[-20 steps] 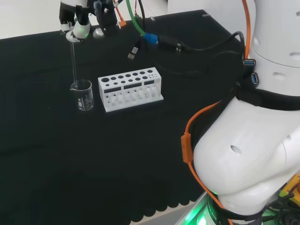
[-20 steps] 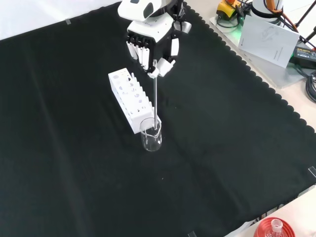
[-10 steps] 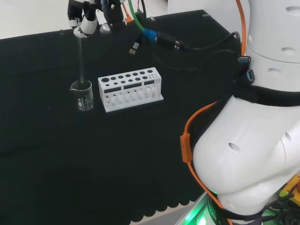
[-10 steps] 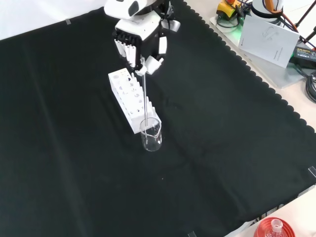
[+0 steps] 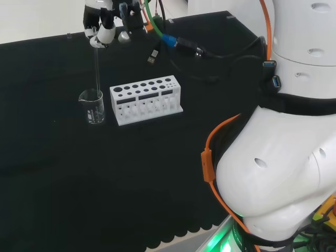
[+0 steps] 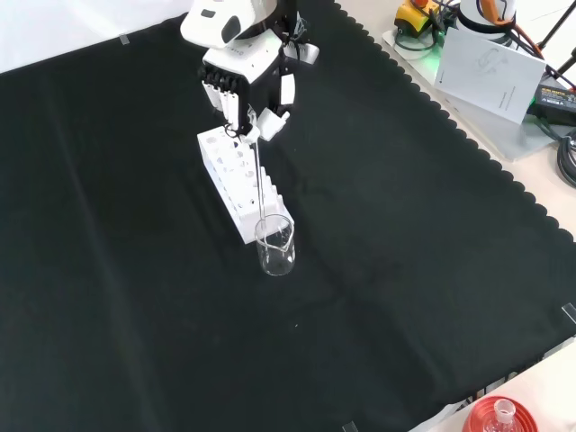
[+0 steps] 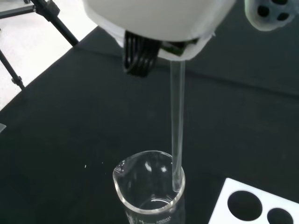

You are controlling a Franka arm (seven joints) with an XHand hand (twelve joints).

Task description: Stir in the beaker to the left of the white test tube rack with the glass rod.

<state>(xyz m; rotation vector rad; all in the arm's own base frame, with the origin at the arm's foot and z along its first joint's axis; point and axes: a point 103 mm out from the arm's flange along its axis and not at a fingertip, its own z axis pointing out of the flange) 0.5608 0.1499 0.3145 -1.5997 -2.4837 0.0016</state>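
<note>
A small clear glass beaker (image 5: pixel 93 106) (image 6: pixel 275 245) (image 7: pixel 149 189) stands upright on the black cloth, just left of the white test tube rack (image 5: pixel 145 100) in the head view. My hand (image 5: pixel 105 21) (image 6: pixel 241 76) (image 7: pixel 159 21) hangs above them, fingers and thumb pinching the top of a long glass rod (image 5: pixel 97 65) (image 6: pixel 261 180) (image 7: pixel 176 130). The rod hangs nearly upright, and its lower end dips inside the beaker by the rim nearest the rack. I cannot tell whether the beaker holds any liquid.
The rack (image 6: pixel 238 180) (image 7: pixel 254 205) has several empty holes and stands right beside the beaker. A white booklet (image 6: pixel 490 65) and cables lie beyond the cloth's scalloped edge. A red ribbed stand (image 6: pixel 499 416) with a flask sits at the near corner in the front view.
My hand has swung to the right in the head view and toward the rack, carrying the rod's top with it. The rod's lower end has shifted inside the beaker. The beaker has stayed put.
</note>
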